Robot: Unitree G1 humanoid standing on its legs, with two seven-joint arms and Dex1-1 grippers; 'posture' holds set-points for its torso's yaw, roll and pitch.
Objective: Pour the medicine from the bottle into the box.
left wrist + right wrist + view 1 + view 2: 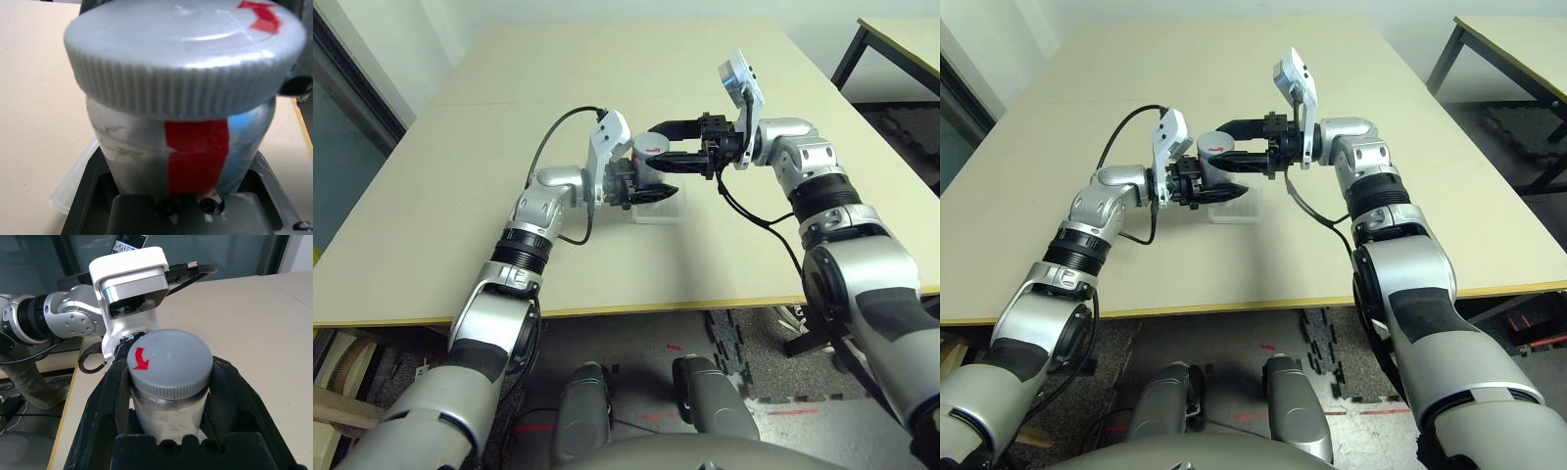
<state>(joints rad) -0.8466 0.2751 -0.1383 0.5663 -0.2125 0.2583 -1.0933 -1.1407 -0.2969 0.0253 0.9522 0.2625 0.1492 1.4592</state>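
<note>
Ridged cap [171, 366] sits between right tool's [168, 382] open fingers; left tool [186, 205] clamps upright bottle [186, 156] above box [658, 208]

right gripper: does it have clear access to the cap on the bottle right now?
Looks like yes. The right gripper already has a finger on each side of the ribbed cap, nothing between. The left gripper holds the bottle lower on its body, over the box, leaving the cap free.
</note>
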